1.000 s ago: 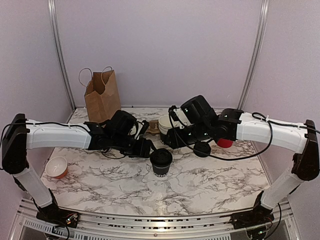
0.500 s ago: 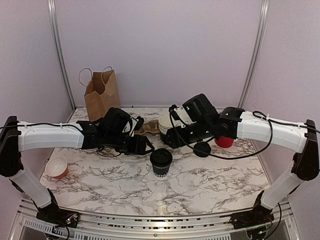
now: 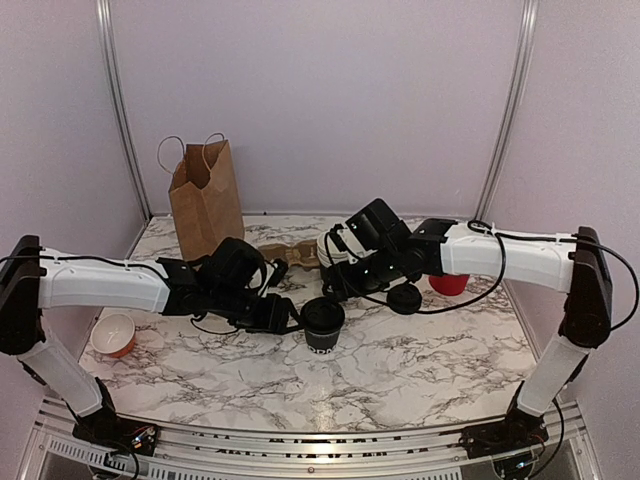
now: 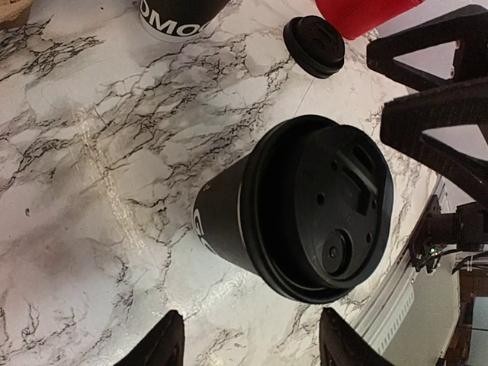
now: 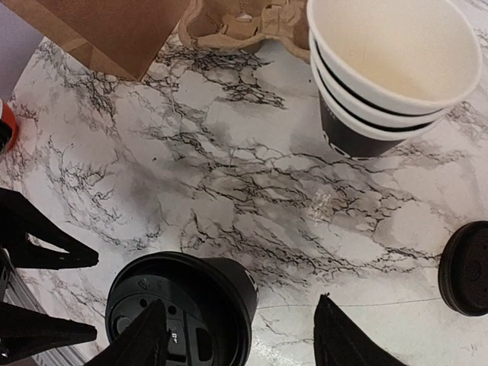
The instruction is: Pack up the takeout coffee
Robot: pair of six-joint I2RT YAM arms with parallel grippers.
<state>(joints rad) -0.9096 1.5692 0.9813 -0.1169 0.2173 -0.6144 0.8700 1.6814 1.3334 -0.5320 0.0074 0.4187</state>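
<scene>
**Grasp set-up, read left to right**

An orange bowl [image 3: 113,333] sits at the overhead view's left edge, and the paper bag [image 3: 205,195] stands upper left. The left gripper [image 4: 255,347], fingers apart and empty, faces the takeout coffee [image 3: 323,322], upright at mid-frame. Advisable: straddle the cup wall below the lid, then close gently. The right gripper [image 5: 244,343], likewise spread and empty, crowds the cup. Right of it lie the cup stack [image 5: 389,69], loose lid [image 3: 404,298] and red cup [image 3: 449,284].

open marble [image 3: 400,370] before takeout coffee [image 3: 323,318], cup stack [image 5: 393,53] behind, loose lid [image 3: 404,298] right

Left claw [image 3: 292,318] lowered beside takeout coffee [image 3: 323,322], right claw [image 3: 335,288] swung leftward, nearer it
</scene>
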